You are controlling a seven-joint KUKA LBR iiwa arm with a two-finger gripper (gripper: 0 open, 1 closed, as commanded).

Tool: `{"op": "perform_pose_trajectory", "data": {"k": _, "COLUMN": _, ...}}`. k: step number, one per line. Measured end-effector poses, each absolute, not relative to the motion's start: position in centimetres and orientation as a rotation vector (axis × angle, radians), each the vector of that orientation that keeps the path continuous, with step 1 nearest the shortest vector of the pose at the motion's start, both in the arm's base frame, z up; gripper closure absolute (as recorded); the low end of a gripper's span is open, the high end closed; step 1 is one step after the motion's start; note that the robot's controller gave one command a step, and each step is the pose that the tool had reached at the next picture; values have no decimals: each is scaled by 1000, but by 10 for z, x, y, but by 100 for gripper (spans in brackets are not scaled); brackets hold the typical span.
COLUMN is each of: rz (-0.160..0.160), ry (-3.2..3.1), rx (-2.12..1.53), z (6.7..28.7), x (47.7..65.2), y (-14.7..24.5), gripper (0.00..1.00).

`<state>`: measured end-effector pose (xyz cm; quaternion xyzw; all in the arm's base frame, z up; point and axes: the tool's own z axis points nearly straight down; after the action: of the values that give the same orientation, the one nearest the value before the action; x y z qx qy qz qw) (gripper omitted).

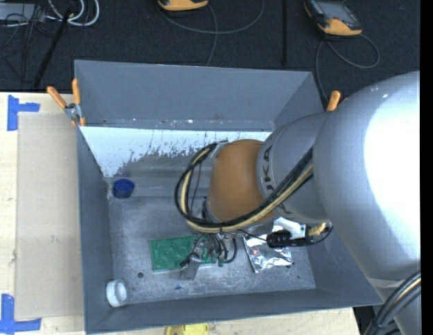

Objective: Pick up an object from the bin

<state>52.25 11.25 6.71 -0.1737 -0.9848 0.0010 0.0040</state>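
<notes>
The gripper (206,255) is down low in the bin (195,96), right at the right end of a flat green board (169,252). The board lies flat on the floor. Its long side runs left to right, so most of it lies to the left of the gripper. I cannot tell if the gripper is open or closed. A shiny wrapper (268,258) lies right of the board, just past the gripper. A blue cap (123,188) sits well apart, up and left of the board. I think a grab would go best across the board's short side.
</notes>
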Motion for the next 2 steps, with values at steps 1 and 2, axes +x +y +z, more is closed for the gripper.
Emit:
{"op": "perform_pose_trajectory", "data": {"k": 1, "rz": 2, "ry": -3087, "rx": -545, "z": 67, "x": 523, "y": 113, "gripper": 100}}
{"op": "perform_pose_trajectory", "data": {"k": 2, "rz": 0, "ry": -3090, "rx": -547, "z": 70, "x": 522, "y": 113, "gripper": 100}}
